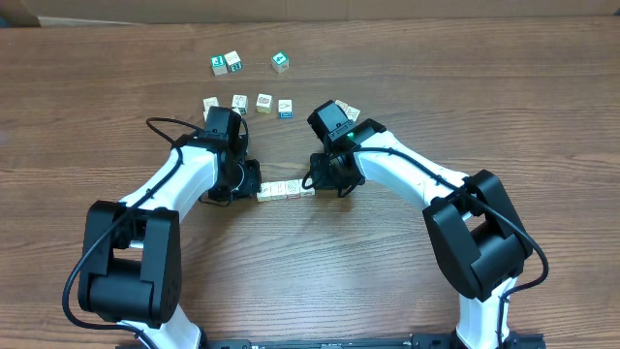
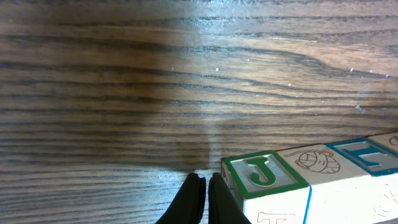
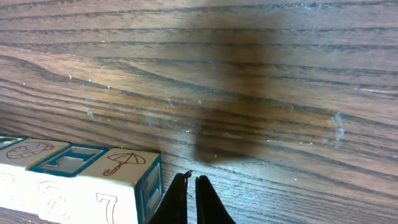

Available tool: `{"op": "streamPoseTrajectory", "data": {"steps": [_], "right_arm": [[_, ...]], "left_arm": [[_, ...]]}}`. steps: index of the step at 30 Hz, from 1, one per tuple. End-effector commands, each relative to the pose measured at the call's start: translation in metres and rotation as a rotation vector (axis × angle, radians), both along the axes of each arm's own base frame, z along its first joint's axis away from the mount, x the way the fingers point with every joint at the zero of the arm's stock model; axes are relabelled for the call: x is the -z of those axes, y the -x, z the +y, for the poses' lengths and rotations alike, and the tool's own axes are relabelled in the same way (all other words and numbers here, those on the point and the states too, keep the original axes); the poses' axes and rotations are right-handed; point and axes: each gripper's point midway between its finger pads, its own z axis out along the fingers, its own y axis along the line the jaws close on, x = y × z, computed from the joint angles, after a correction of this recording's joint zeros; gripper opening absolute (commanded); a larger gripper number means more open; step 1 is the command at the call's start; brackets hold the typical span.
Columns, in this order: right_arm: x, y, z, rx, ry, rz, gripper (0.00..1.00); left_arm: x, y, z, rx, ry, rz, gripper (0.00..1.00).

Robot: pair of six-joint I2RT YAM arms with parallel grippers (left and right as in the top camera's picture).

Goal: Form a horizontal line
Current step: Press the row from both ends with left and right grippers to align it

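Centre of the overhead frame – a row [image 1: 286,190] of pale picture cubes is flanked by both claws. L claw [image 2: 202,182] is seen fully closed, nothing held, tips just beside the row's left end. R claw [image 3: 191,182] is likewise closed and empty, beside the opp. end. Loose cubes [image 1: 250,103] are scattered upper centre.
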Motion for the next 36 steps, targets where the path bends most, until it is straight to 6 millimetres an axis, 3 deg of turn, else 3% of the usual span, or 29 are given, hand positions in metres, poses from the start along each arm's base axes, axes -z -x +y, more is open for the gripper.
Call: {"op": "streamPoseTrajectory", "data": {"steps": [1, 10, 36], "right_arm": [[0.0045, 0.0036, 0.0015, -0.002, -0.005, 0.016, 0.04], [0.0128, 0.0067, 0.0028, -0.001, -0.007, 0.042, 0.04], [0.0113, 0.0043, 0.0079, -0.006, -0.033, 0.034, 0.04]], "left_arm": [[-0.0059, 0.0012, -0.0028, 0.009, 0.007, -0.018, 0.04], [-0.0061, 0.0001, -0.003, 0.008, 0.008, -0.022, 0.04], [-0.0043, 0.0024, -0.003, 0.008, 0.007, -0.016, 0.04]]}}
